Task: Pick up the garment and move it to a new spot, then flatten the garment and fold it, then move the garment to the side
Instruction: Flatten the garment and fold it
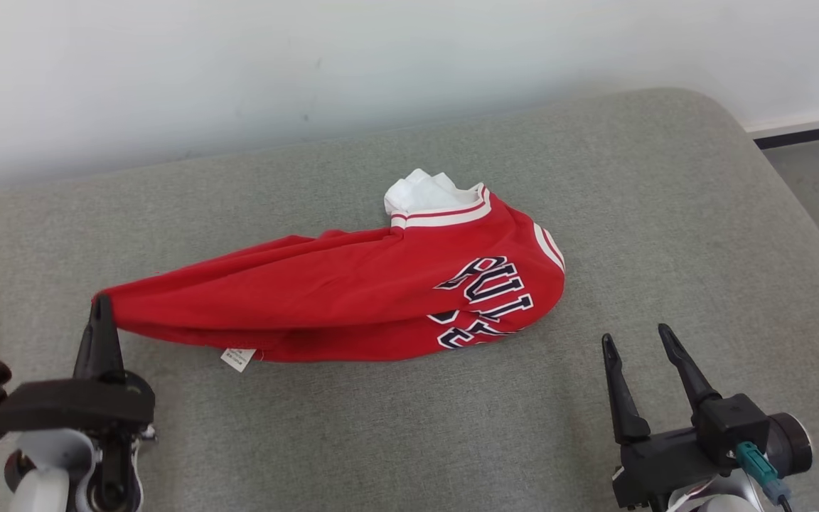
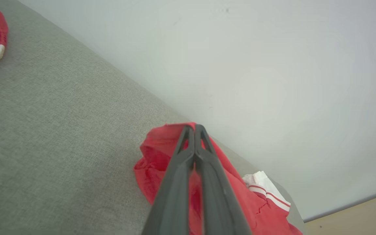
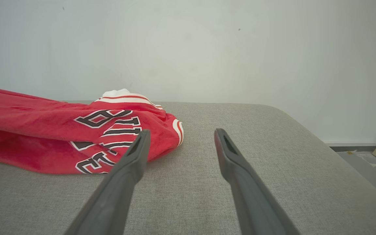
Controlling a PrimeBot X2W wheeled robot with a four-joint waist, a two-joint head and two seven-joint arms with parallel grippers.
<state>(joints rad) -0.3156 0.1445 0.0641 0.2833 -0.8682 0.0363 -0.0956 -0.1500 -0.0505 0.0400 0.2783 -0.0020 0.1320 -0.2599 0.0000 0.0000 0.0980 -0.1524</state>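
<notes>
One red jersey (image 1: 352,299) lying bunched on grey cushion (image 1: 594,178), left gripper (image 1: 102,302) clamped shut on one end of it, right gripper (image 1: 634,334) spread wide, empty, near the lettered end

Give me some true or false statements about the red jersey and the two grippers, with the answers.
1. The left gripper is shut on one end of the red jersey. True.
2. The right gripper is holding the jersey's collar. False: it is open, holds nothing and is apart from the jersey.
3. The jersey lies flat and neatly folded. False: it is bunched, stretched out toward the left gripper.
4. A small white tag shows at the jersey's near edge. True.
</notes>
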